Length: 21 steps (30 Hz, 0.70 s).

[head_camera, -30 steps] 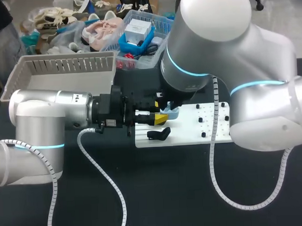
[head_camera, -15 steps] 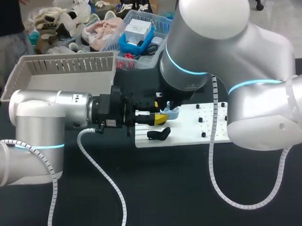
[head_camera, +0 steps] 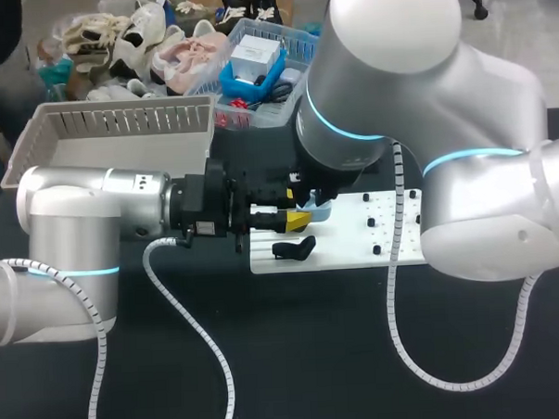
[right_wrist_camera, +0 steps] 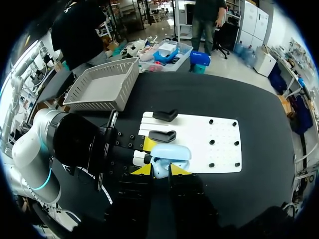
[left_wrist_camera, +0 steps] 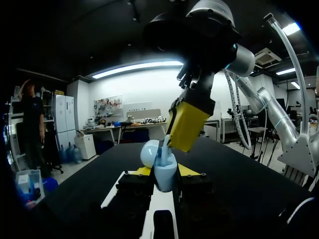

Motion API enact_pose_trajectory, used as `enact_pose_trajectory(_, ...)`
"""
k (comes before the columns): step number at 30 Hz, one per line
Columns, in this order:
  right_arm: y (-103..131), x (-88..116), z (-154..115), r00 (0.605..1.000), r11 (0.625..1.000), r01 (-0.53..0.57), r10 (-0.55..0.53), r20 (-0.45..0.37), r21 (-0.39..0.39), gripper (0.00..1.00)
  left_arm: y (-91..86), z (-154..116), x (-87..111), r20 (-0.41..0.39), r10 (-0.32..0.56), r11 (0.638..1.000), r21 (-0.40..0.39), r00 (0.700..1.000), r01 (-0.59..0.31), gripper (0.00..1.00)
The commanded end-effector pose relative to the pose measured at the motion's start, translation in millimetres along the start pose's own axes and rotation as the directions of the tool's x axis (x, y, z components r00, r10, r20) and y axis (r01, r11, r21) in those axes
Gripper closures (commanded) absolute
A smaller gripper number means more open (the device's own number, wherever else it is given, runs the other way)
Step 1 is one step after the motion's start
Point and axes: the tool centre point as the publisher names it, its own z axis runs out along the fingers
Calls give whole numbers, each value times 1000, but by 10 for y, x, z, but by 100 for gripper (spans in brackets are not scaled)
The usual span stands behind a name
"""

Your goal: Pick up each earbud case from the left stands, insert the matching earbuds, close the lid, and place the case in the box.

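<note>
Low in the frame lies the dark worktop (head_camera: 304,357). At centre, the left gripper (left_wrist_camera: 165,173) clamps the open light-blue earbud case (right_wrist_camera: 170,152). The right gripper (right_wrist_camera: 160,171) is directly over it, and it is gripping something there. The grey box (head_camera: 118,119) stands upper left.

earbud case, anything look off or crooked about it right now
Nothing stands out. The light blue earbud case, its lid open, is held between the left gripper fingers by the white board, with the right gripper close over it.

Silver-white arms (head_camera: 75,204), cyan joint rings, ribbed white cables (head_camera: 186,306), black claws (right_wrist_camera: 155,170) with yellow tips.
</note>
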Motion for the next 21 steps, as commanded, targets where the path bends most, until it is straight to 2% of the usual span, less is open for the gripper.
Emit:
enact_pose_trajectory(1,-4,20,-5,1000,1000,0,0,5,-5,100,-16,1,-4,0,1,1000,-6,1000,-1,100)
enact_pose_trajectory(21,3,-6,10,1000,999,-1,1,-5,-34,100,-16,1,-4,0,1,1000,-6,1000,-1,100)
